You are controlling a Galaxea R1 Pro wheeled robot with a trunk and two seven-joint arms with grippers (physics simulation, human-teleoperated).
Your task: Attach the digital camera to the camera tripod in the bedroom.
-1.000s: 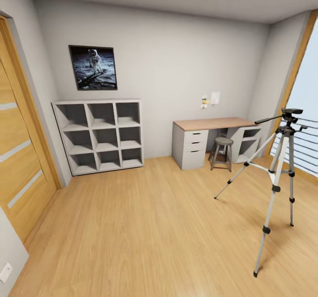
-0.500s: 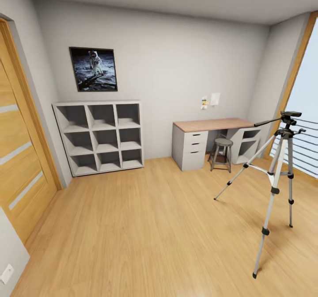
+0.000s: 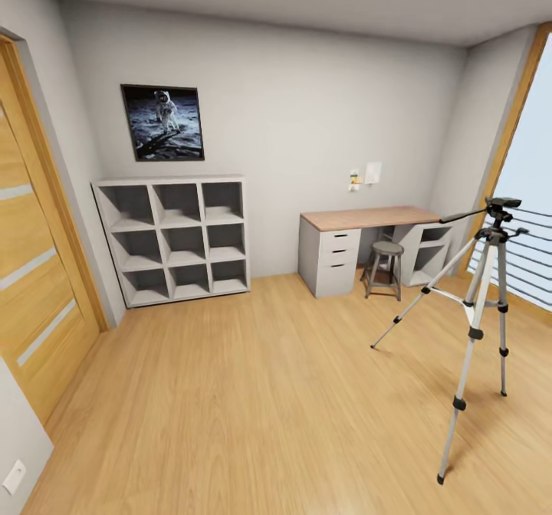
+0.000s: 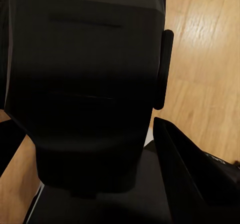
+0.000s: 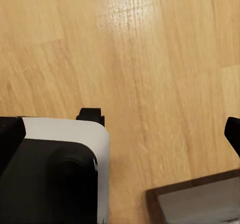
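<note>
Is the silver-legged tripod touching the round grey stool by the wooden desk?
Apart. The head view shows bare wood floor between the tripod's nearest foot and the stool, which stands at the desk.

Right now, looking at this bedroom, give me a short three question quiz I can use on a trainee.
1. True or false: the camera tripod stands on the wood floor with its legs spread.
2. Multiple choice: what stands tucked at the desk? A) a grey round stool B) a laundry basket C) a floor lamp
3. Fill in: the framed astronaut picture hangs on the wall above the white cube ____.

Key: 1 true. 2 A. 3 shelves.
</note>
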